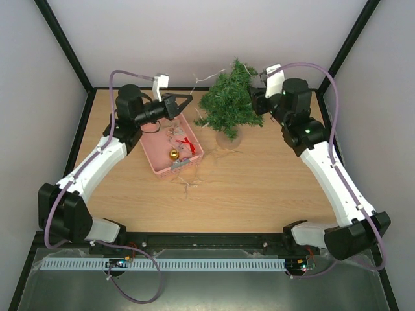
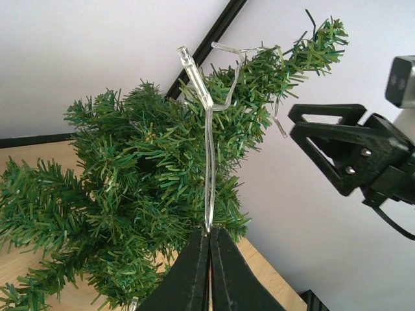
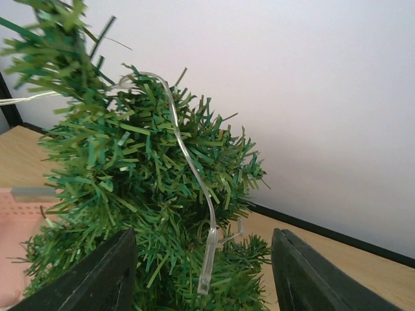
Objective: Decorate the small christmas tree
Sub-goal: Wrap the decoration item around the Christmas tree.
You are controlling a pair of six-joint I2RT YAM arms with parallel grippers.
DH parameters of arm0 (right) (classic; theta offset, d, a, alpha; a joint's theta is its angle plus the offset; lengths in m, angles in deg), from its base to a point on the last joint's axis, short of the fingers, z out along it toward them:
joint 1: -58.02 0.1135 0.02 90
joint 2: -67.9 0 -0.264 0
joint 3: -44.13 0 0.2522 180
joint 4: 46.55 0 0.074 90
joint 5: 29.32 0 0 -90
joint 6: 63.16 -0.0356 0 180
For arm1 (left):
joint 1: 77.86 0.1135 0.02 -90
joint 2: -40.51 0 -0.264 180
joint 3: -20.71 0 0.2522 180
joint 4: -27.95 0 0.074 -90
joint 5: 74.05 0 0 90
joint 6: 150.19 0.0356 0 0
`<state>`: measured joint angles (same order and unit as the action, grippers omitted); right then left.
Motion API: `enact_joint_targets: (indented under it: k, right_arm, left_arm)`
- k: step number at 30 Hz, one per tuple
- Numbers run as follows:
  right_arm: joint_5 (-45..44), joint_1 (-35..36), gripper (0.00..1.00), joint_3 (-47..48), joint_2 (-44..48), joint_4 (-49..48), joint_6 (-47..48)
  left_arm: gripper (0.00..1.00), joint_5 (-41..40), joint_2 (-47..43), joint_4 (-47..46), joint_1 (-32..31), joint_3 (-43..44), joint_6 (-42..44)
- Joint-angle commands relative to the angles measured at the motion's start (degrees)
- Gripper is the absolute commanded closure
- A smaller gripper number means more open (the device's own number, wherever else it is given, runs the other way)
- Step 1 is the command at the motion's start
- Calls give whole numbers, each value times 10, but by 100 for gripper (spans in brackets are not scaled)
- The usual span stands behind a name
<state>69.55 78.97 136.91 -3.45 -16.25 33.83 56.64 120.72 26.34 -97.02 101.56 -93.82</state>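
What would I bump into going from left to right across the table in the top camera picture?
Pink basket → small christmas tree → right pincer.

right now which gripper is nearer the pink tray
left. the left gripper hangs by the tray's far end; the right gripper is past the tree, at its right side
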Motion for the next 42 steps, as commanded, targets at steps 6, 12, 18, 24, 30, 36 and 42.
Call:
enact_joint_targets:
  k: [6, 12, 18, 24, 30, 36, 42]
  right_arm:
    - [-45, -3, 49, 14, -42, -37, 3]
    - [-63, -3, 77, 25, -29, -52, -12]
    - [-54, -3, 89, 51, -10, -14, -51]
    - [-27, -2, 93, 79, 0, 24, -84]
    - [2, -3, 78, 98, 1, 32, -72]
    - [-3, -2, 56, 79, -16, 28, -61]
    - [21, -2, 53, 5, 32, 27, -104]
  left_arm:
    - [98, 6, -25, -18, -11, -22, 10]
    - [98, 5, -24, -15, -13, -22, 16]
    - [98, -3, -23, -2, -13, -27, 38]
    - [98, -3, -25, -2, -14, -29, 44]
    - [98, -1, -23, -10, -13, -27, 37]
    - [98, 3, -32, -19, -16, -41, 23]
    - [98, 13, -43, -79, -34, -85, -33]
